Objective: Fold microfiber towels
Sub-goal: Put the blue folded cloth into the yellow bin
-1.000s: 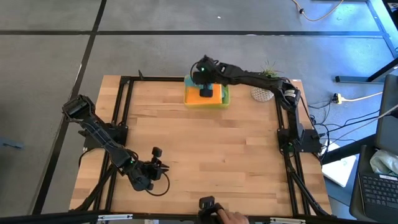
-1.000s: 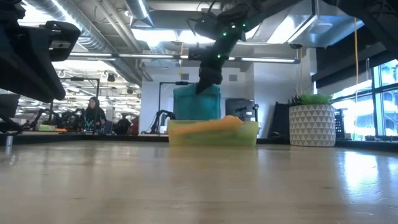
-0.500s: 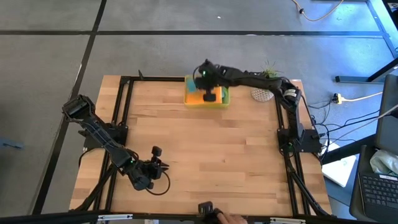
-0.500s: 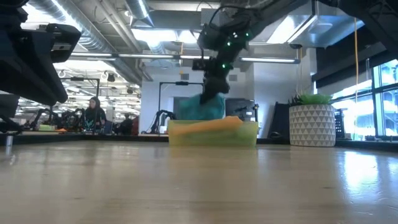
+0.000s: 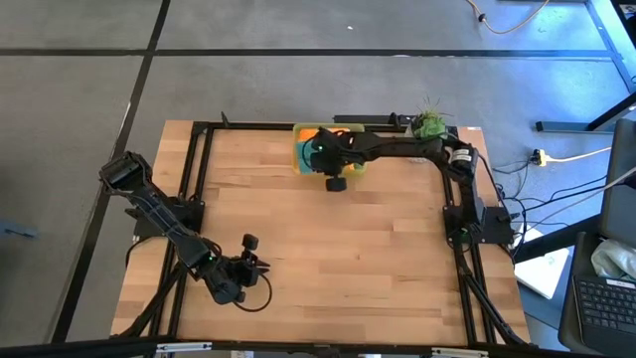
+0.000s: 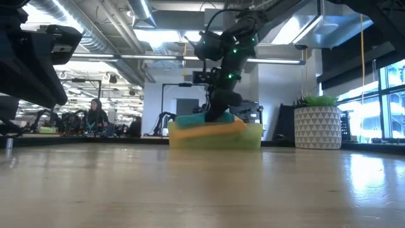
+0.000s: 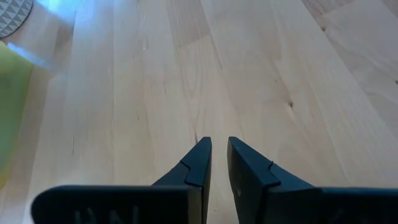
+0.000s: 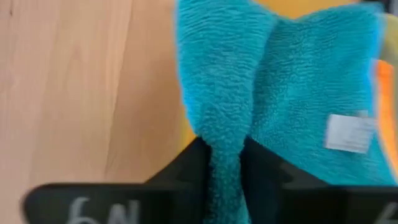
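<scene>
Right gripper (image 8: 224, 163): at the far edge of the table over the tray; its two dark fingers pinch a fold of the teal cloth between them.
Teal microfiber towel (image 8: 280, 81): soft, fuzzy, with a small white label; it hangs bunched from the right gripper, and in the low view (image 6: 197, 118) it rests on the pile in the tray.
Orange microfiber towel (image 6: 209, 128): lies in the tray under the teal one, its edge showing above the tray wall.
Yellow translucent rectangular tray (image 6: 253, 137): stands at the far edge of the wooden table, just beside the white patterned plant pot (image 6: 317, 126).
Left gripper (image 7: 219, 149): low over the near left part of the table, well apart from the tray; fingers nearly together with a narrow gap, nothing between them.
Light wooden table (image 5: 328, 259): bare boards across the whole middle, between the two arms; black frame rails run along its left, far and right edges.
Room behind: a person (image 6: 96, 116) sits far off at the left in the low view.
</scene>
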